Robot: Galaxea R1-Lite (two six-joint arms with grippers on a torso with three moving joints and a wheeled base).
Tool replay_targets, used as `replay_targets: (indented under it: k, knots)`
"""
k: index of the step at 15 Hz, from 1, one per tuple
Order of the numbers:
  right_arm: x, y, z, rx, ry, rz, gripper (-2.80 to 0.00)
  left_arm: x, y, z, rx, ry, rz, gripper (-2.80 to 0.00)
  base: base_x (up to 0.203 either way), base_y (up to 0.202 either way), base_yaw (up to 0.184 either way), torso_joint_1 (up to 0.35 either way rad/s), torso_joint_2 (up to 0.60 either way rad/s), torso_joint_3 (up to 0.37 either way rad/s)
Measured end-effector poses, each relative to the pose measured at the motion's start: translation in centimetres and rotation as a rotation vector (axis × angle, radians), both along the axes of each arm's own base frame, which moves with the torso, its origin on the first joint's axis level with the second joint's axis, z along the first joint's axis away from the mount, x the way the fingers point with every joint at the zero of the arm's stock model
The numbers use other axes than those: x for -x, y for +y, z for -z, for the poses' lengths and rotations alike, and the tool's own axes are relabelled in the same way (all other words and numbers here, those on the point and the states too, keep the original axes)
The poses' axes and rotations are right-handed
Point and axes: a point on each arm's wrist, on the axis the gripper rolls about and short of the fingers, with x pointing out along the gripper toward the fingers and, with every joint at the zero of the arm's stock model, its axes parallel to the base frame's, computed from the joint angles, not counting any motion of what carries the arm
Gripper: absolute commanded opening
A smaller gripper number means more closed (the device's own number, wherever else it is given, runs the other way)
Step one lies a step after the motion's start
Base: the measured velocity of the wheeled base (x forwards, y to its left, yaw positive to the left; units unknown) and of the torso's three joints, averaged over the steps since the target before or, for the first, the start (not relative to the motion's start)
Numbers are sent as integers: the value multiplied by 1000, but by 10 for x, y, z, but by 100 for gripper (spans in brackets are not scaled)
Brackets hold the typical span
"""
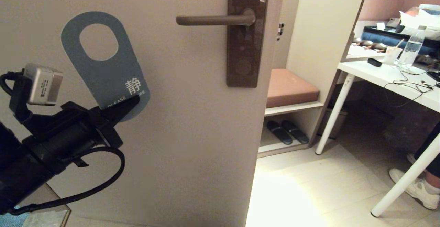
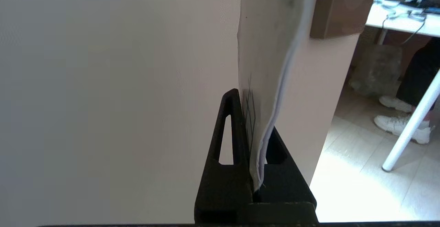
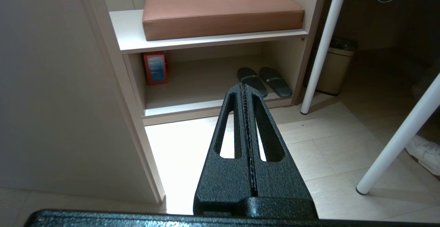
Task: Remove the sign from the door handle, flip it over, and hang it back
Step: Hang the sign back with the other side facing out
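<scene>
In the head view, the left gripper (image 1: 129, 106) sits low at the left, in front of the door (image 1: 185, 134), its jaws closed on the lower end of the sign (image 1: 103, 65). The sign's slate-blue face looks out and its big hole is uppermost, leaning to the left. It hangs clear of the handle (image 1: 213, 20), which juts out level to the right and above, well apart from it. In the left wrist view, the sign (image 2: 268, 82) shows edge-on, its bottom edge pinched between the two black fingers (image 2: 230, 144) and the card rising past their tips beside the door. In the right wrist view, the right gripper (image 3: 244, 90) has its jaws pressed together on nothing, pointing toward the slippers (image 3: 264, 80) on the low shelf.
</scene>
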Motion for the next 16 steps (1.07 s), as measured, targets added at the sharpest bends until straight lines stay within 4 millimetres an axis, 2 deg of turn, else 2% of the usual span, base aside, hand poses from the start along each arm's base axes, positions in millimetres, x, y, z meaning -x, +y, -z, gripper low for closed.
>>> replay_targets:
  k: [11,16]
  knots:
    - [0,0,0,0,0,0,-280,-5,-3,-4,-41,40,-3,-280,0,0,0,0,0,0]
    - [0,0,0,0,0,0,-280,-9,-22,-33,-62,92,-77,-280,0,0,0,0,0,0]
